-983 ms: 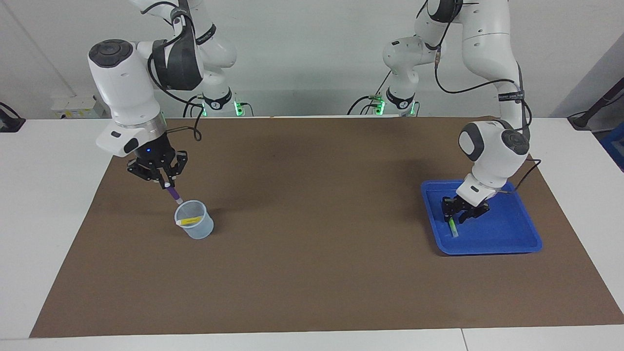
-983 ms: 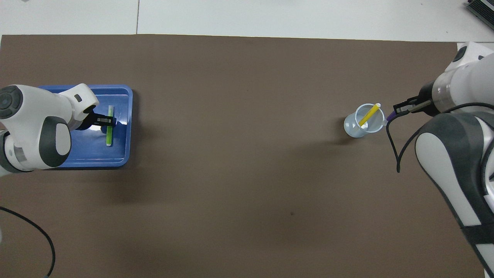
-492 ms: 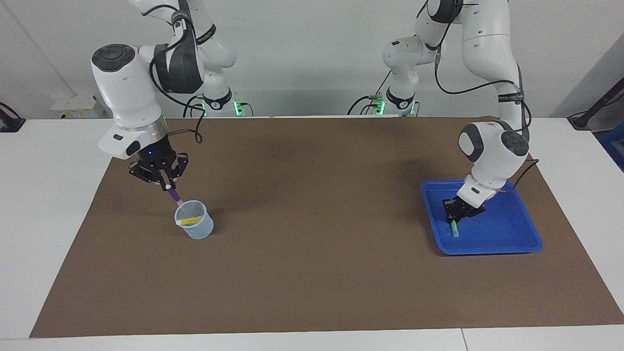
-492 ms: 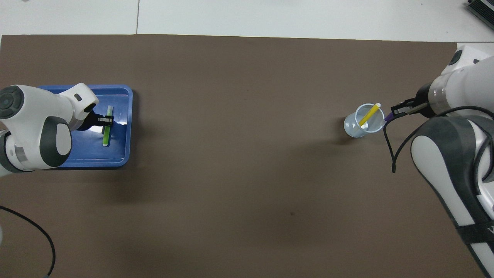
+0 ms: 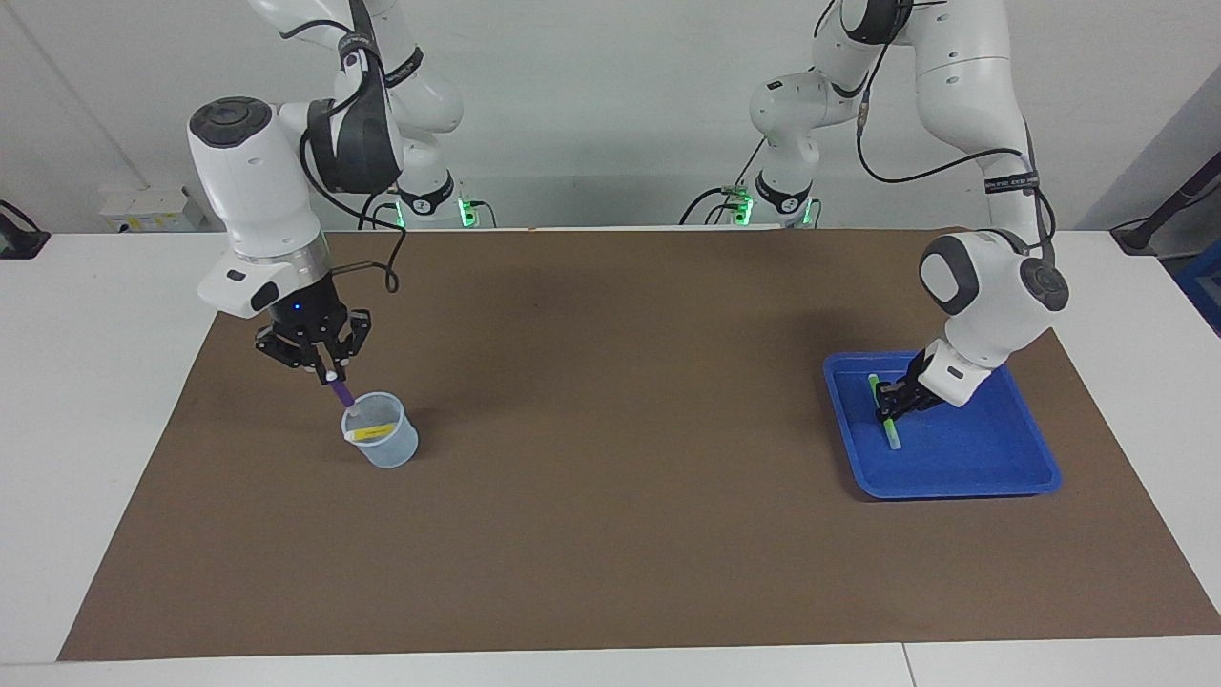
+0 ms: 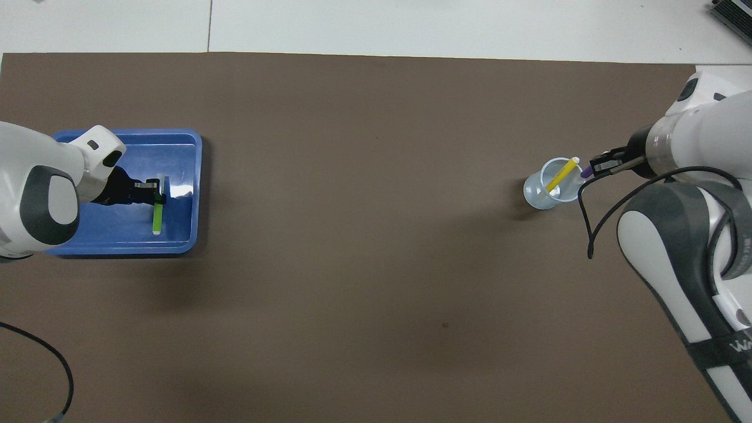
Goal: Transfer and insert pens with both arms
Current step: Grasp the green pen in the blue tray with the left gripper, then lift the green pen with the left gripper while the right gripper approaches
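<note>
My left gripper (image 5: 889,408) is low inside the blue tray (image 5: 1035,456), shut on the green pen (image 5: 893,435) near its middle. The green pen (image 6: 157,218) slants across the tray floor; whether it touches the floor I cannot tell. Toward the right arm's end of the table, my right gripper (image 5: 329,374) hangs over the rim of a clear cup (image 5: 386,450), shut on the purple pen (image 5: 339,390). That pen points down with its pale tip at the cup's rim. A yellow pen (image 6: 561,174) leans inside the cup (image 6: 537,197). The right gripper (image 6: 594,166) holds the purple pen (image 6: 586,173).
A brown mat (image 5: 610,458) covers the table between cup and tray. The green-lit bases (image 5: 434,205) of my two white arms stand at the robots' edge. A black cable (image 6: 587,223) loops from the right wrist beside the cup.
My left gripper closed on the green pen and drew it toward the robots within the tray. My right gripper carried the purple pen closer over the cup's rim.
</note>
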Available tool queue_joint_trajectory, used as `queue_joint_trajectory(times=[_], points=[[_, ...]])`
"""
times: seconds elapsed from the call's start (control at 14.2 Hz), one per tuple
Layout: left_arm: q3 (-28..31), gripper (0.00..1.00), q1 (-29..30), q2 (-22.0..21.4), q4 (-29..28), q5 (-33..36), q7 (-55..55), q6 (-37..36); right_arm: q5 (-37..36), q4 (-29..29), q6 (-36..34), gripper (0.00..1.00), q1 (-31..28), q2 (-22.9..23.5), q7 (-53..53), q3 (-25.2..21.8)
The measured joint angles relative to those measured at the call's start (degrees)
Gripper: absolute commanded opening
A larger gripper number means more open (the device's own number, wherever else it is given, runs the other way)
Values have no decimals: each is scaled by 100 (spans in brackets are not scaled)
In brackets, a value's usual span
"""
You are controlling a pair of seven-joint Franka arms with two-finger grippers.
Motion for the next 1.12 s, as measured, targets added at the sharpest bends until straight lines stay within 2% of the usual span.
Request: queue_joint_trajectory(times=[0.28,0.77,0.84,0.91,0.98,1.12], points=[[15,0,211,-95,179,-707,-572,-967,29,-102,139,0,-3,28,0,6],[-180,0,205,-407,419,-1259,-3419,-1809,35,-283,302,1,47,40,163,40],[-244,0,204,-434,473,-1289,-3839,-1872,35,-301,303,12,46,40,166,40],[-307,0,204,-455,512,-1310,-4214,-1925,35,-312,304,45,46,40,167,39],[-357,0,202,-467,526,-1383,-4502,-1952,35,-318,305,99,46,40,170,39],[-406,0,199,-469,525,-1688,-4878,-2002,35,-330,315,100,42,40,175,37]])
